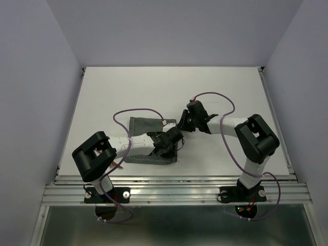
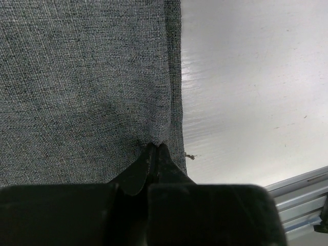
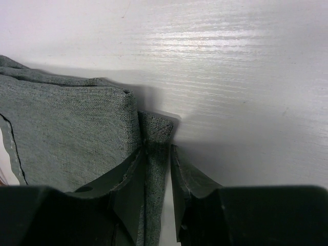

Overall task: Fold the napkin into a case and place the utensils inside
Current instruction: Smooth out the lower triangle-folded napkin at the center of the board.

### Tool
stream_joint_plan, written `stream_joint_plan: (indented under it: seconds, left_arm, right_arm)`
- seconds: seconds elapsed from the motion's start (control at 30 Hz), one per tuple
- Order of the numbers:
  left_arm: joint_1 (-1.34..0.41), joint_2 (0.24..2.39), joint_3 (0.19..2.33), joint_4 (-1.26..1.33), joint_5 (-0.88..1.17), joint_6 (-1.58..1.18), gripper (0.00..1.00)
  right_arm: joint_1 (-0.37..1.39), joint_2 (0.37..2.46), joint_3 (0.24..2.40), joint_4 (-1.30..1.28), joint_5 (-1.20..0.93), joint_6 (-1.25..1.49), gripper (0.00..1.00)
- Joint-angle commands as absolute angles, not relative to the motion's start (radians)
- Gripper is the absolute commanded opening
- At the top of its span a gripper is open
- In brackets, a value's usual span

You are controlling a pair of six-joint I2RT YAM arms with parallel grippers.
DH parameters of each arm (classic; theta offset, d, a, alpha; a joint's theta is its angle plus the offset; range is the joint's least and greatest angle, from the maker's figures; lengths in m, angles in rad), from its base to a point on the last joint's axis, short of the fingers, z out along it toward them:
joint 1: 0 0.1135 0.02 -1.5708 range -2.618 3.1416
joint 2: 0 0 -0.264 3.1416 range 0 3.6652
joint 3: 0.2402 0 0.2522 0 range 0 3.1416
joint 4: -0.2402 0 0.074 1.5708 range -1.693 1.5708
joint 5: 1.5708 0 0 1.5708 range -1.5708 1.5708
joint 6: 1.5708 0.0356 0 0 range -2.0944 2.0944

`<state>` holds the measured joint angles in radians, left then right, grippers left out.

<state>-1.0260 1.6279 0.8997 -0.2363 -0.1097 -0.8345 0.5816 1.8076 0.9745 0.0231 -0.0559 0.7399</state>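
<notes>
Overhead view: a grey-green square cloth napkin point(image 1: 143, 125) lies on the flat white table point(image 1: 154, 87). The left claw point(image 1: 173, 141) stretches across it from the left arm. The right claw point(image 1: 182, 124) meets the napkin's far corner from the other side, so the two claws sit near each other along one edge of the cloth. A thin purple cable point(image 1: 138, 111) loops over the napkin behind the left claw. Left wrist view: the left claw point(image 2: 155, 148) is clenched, its black fingers point(image 2: 138, 174) pinched together on the napkin's point(image 2: 77, 87) folded edge. The cloth spreads ahead of the claw and off to one side. Bare table point(image 2: 246, 77) lies on the other side, with a metal rail point(image 2: 302, 197) in the near corner. Right wrist view: the right claw point(image 3: 156, 151) is released, jaws parted. A folded corner of the napkin point(image 3: 66, 133) runs down between the fingers and lies against one finger point(image 3: 128, 184). A sliver of table shows between the cloth and the other finger. The rest of the napkin lies in layers on that first finger's side, and bare table point(image 3: 246, 77) stretches ahead.
</notes>
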Motion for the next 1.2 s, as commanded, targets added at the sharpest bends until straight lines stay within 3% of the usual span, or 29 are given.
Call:
stream_joint_plan:
  seconds: [0.0,0.43,0.6,0.67,1.17]
  left_arm:
    - [-1.032,1.626,0.927,-0.265,-0.137,-0.824,0.0]
    - [-1.032,1.585,0.893,-0.235,-0.114,-0.825,0.0]
    - [-1.032,1.572,0.89,-0.23,-0.112,-0.821,0.0]
    - [-1.032,1.568,0.888,-0.227,-0.11,-0.815,0.0]
    - [-1.037,1.578,0.891,-0.178,-0.055,-0.782,0.0]
  right_arm:
    - [0.58,1.833,0.977,-0.029,-0.025,0.721,0.31]
    - [0.58,1.881,1.012,-0.037,0.024,0.718,0.32]
    - [0.58,1.89,1.022,-0.046,0.061,0.721,0.06]
    - [0.58,1.888,1.025,-0.048,0.077,0.724,0.01]
    - [0.58,1.917,1.077,-0.048,0.107,0.77,0.01]
